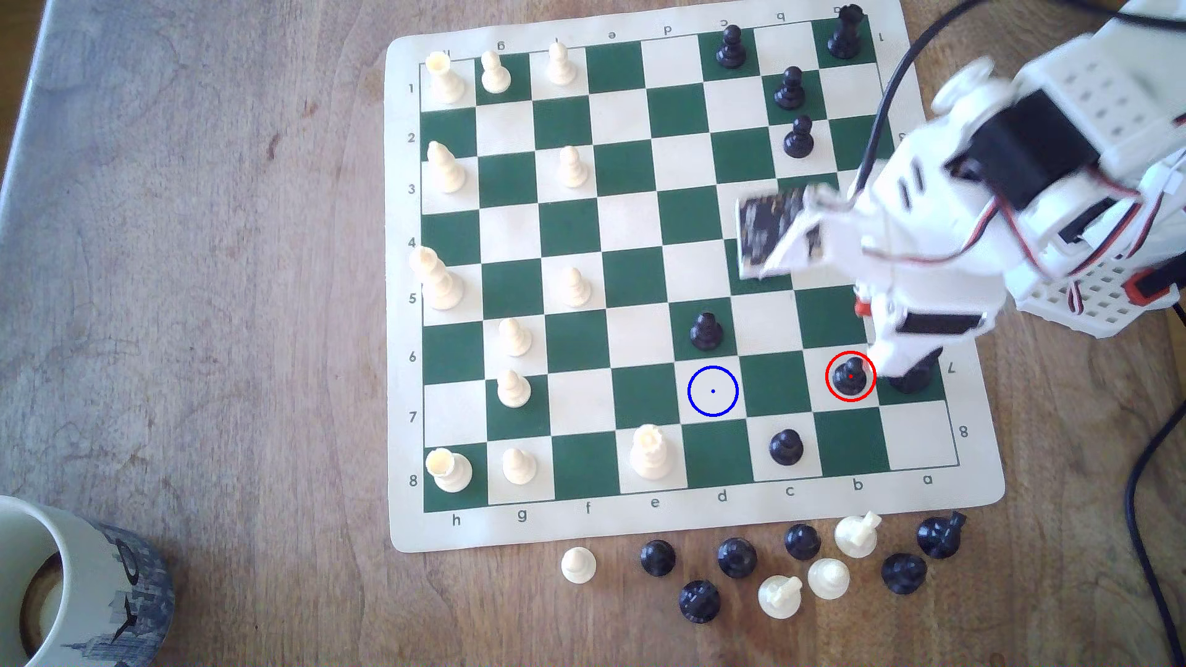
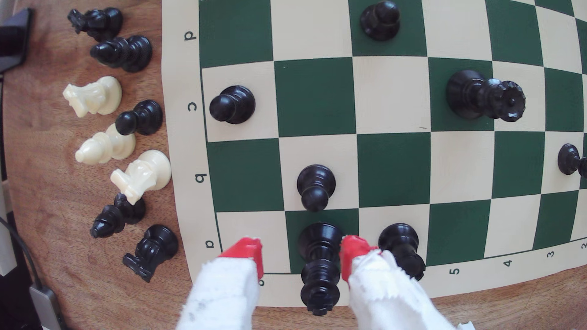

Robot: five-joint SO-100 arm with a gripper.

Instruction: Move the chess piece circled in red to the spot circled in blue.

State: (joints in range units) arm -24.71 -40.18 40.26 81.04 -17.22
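Approach under way: gripper (image 2: 301,254) hangs part open at the exterior view's right, about mid-height, straddling a taller black crowned piece (image 2: 319,269) (wrong target), so it must shift onto the black pawn (image 1: 850,376) before carrying it to the blue ring (image 1: 713,391)

The counter (image 1: 224,288) is brown wood with visible grain. A green-and-cream chess mat (image 1: 699,523) lies flat on it. Beside the mat's lettered edge, a loose group of captured pieces (image 1: 770,567), black and cream, rests directly on the wood. A mug (image 1: 96,577) stands at the exterior view's lower left corner. Dark cables (image 1: 1149,513) run along the exterior view's right.
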